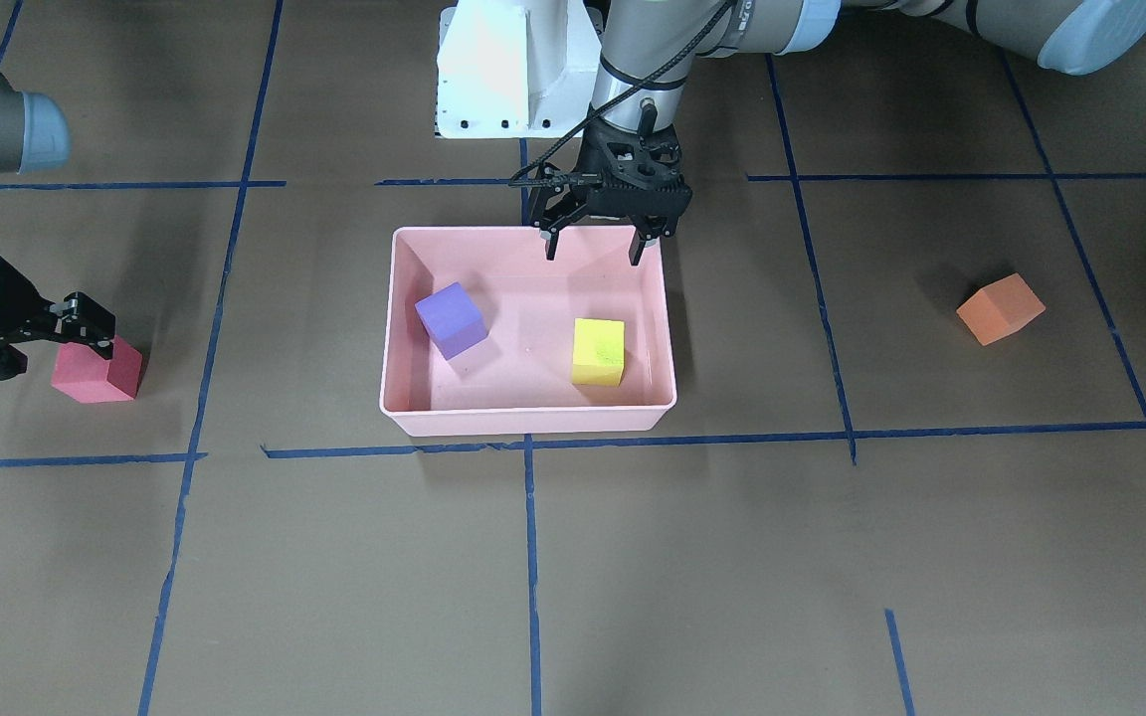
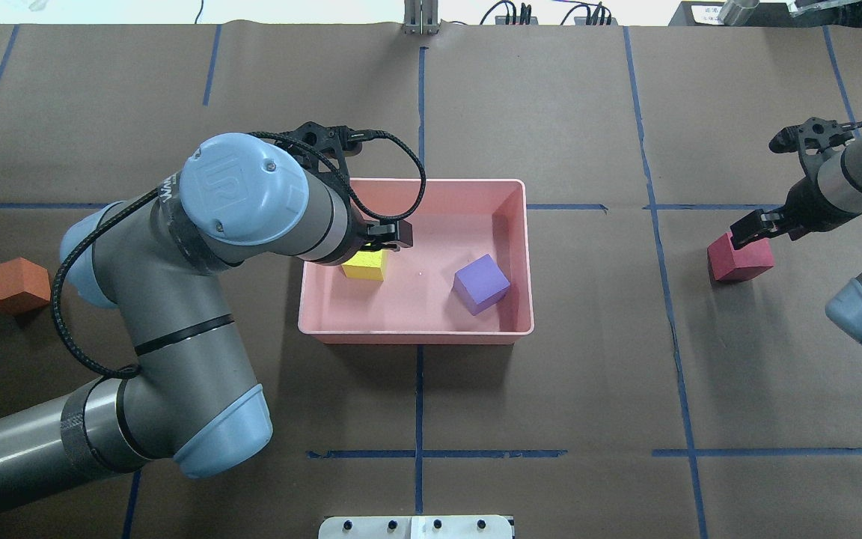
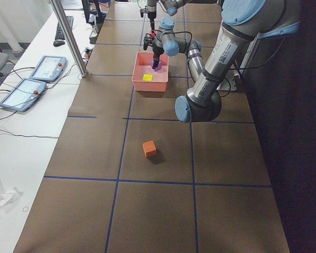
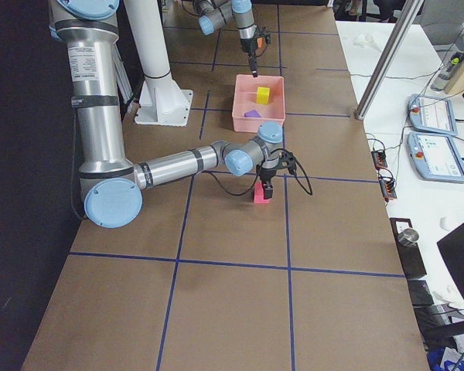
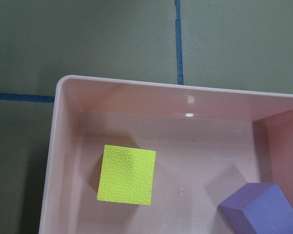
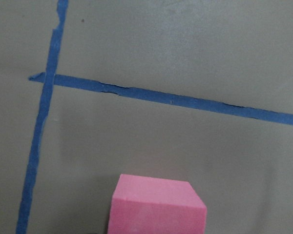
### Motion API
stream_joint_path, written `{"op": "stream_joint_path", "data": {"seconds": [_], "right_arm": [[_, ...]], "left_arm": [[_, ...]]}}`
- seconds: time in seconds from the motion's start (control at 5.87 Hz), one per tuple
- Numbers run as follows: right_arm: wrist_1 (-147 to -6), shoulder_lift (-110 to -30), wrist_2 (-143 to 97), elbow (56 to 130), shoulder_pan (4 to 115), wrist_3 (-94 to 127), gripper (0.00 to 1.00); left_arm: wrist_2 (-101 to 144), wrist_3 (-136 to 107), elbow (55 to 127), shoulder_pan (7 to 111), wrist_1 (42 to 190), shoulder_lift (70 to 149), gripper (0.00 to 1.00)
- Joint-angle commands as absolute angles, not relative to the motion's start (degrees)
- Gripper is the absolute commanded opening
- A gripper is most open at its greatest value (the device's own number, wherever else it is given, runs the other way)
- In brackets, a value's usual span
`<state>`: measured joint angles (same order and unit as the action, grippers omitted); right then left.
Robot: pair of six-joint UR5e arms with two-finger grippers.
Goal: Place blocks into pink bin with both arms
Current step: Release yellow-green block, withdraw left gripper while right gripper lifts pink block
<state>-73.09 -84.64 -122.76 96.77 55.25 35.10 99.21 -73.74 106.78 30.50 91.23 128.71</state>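
The pink bin (image 1: 528, 418) stands mid-table. The purple block (image 1: 451, 318) and the yellow-green block (image 1: 598, 350) lie inside it, apart from each other. My left gripper (image 1: 595, 247) hangs open and empty over the inside of the bin, above the yellow-green block (image 5: 126, 174). The orange block (image 1: 1000, 308) lies alone on the table on my left side. The red block (image 1: 100, 373) rests on the table on my right side. My right gripper (image 1: 86, 328) is down at its top, seemingly open, with the fingers at the block's upper edge (image 2: 741, 258).
The white pedestal base (image 1: 513, 70) stands just behind the bin. Blue tape lines (image 1: 531, 557) cross the brown table cover. A side bench with tablets (image 3: 45, 68) and a metal pole (image 3: 68, 37) runs along the table's far edge.
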Motion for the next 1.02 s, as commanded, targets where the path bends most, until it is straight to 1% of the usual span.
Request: {"op": "stream_joint_path", "data": {"seconds": [0.0, 0.17, 0.51, 0.68, 0.85], "right_arm": [[-73.04, -84.38, -121.13, 94.84, 52.57, 35.16, 1.0], [-73.04, -83.16, -120.33, 92.57, 51.6, 35.16, 0.98], [-73.12, -81.74, -119.79, 91.49, 51.07, 34.72, 0.45], [-73.13, -80.78, -120.32, 92.63, 51.06, 35.15, 0.36], [-74.08, -79.29, -120.58, 94.99, 51.24, 35.33, 0.36]], "left_arm": [[99.14, -73.74, 106.87, 30.5, 91.23, 128.67, 1.0], [99.14, -73.74, 106.88, 30.5, 91.23, 128.58, 1.0], [99.31, -73.57, 107.14, 30.5, 91.23, 127.89, 1.0], [99.58, -73.48, 107.4, 30.5, 91.23, 127.53, 1.0], [99.67, -70.87, 107.49, 30.67, 91.06, 127.27, 1.0]]}}
